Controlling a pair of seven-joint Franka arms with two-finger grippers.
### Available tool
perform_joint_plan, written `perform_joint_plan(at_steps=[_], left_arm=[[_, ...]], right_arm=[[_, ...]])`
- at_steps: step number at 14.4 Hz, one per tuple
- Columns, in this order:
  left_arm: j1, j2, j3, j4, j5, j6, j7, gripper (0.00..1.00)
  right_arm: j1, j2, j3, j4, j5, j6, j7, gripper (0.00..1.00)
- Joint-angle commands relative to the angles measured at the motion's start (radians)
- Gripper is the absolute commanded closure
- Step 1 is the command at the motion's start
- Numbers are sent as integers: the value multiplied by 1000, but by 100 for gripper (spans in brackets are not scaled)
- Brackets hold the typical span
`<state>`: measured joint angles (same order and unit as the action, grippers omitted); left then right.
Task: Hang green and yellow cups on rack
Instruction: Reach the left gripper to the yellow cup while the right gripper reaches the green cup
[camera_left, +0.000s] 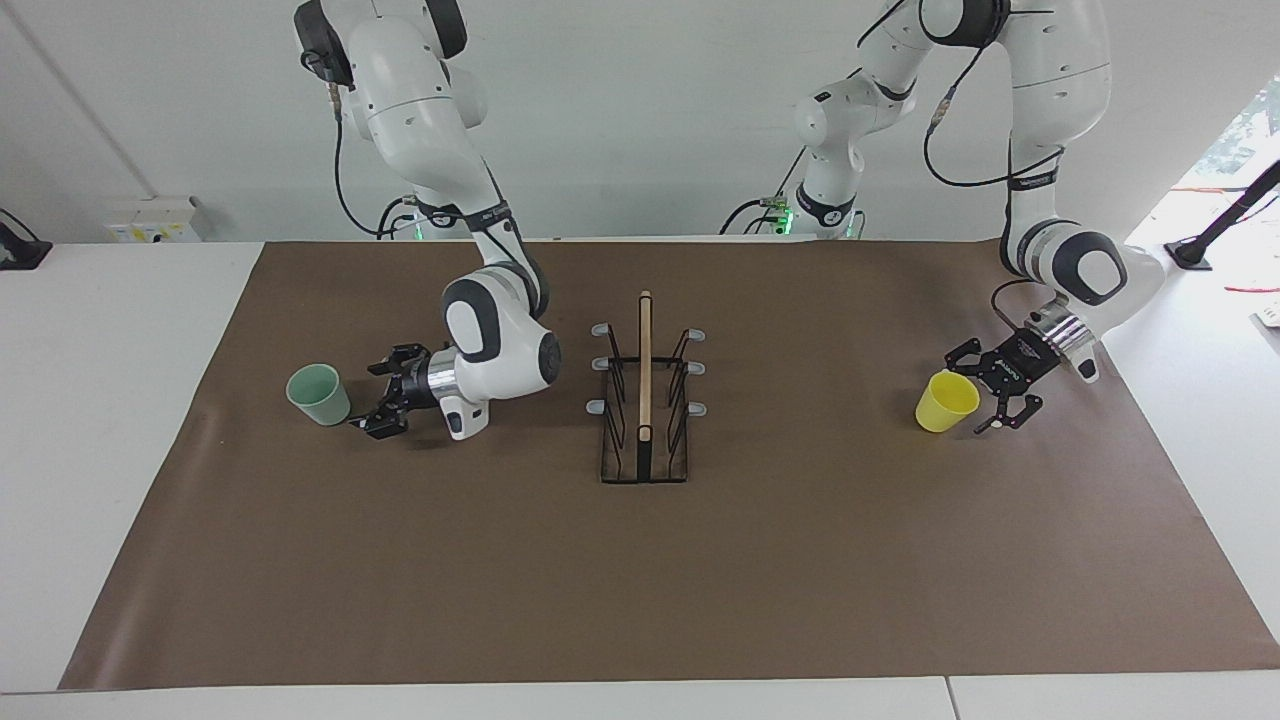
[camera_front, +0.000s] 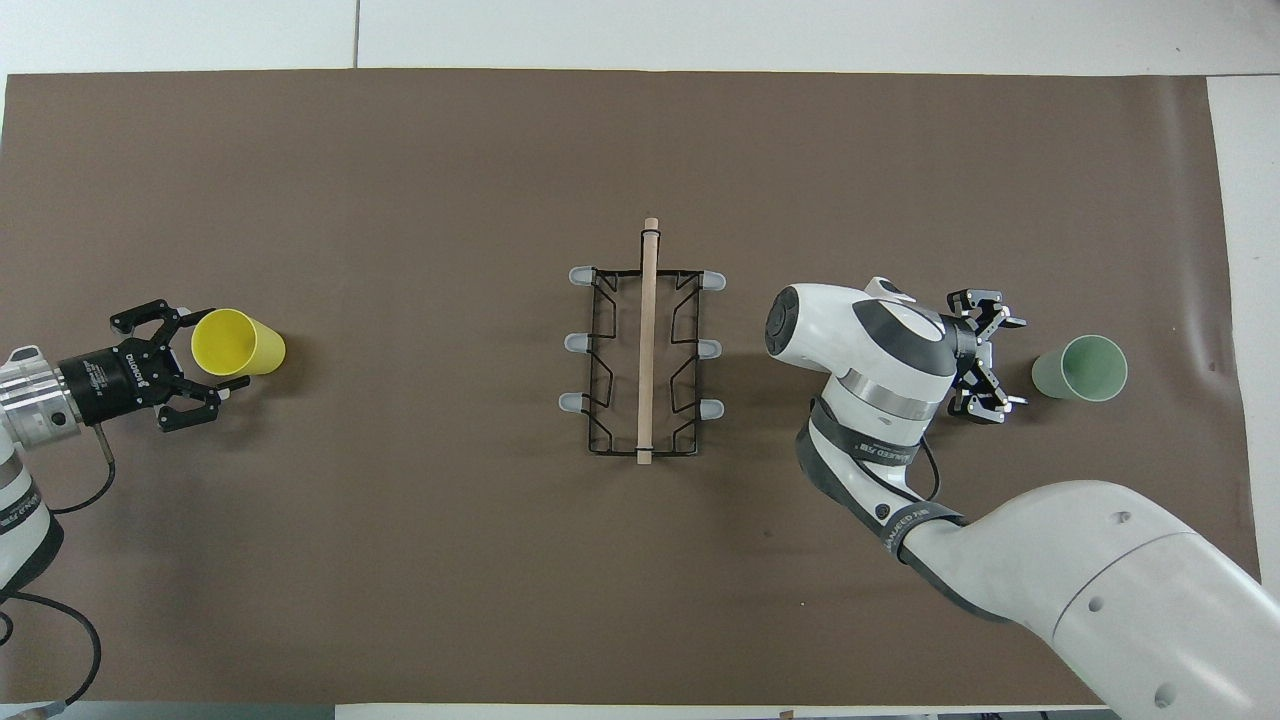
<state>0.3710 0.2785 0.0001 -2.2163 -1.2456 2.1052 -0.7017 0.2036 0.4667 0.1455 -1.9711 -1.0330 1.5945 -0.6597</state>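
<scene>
Beside each cup (camera_left: 319, 395) (camera_left: 946, 401), an open hand (camera_left: 378, 393) (camera_left: 978, 389).

Matt brown sheet, plastic cups, wire and wood

The brown sheet (camera_left: 400, 560) looks like matt paper; the yellow cup (camera_left: 946, 401) and green cup (camera_left: 318, 394) are smooth plastic; the rack (camera_left: 644, 400) pairs thin black wire with a pale wooden bar.

Brown mat (camera_left: 800, 560) lies flat across the white tabletop (camera_left: 110, 420). A pale box (camera_left: 155, 218) sits at the tabletop's edge by the wall.
</scene>
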Motion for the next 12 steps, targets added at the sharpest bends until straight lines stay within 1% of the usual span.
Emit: perform_joint_plan(at_steps=[1,4,7,9,11,12], left_arm=[[-26,-39,-3,-57,-73,61,24,0],[-37,-41,-3,-72,-84,68,33,0],[-61,-39,-5,-74,-116,90,39,0],[-81,-36,-5,-72,-117,107,39,0],[-81,-35,-5,-65,-117,107,37,0],[-81,-36,-5,-63,-117,107,42,38]], right_arm=[[-19,-11,2,-54,-65,28,-11,0],[-52,-17,2,-107,-110,48,52,0],[-73,-19,2,-127,-160,77,57,0],[-87,-22,2,-141,-185,79,58,0],[-98,-25,2,-160,-211,79,110,0],[-101,-25,2,-161,-234,81,114,0]])
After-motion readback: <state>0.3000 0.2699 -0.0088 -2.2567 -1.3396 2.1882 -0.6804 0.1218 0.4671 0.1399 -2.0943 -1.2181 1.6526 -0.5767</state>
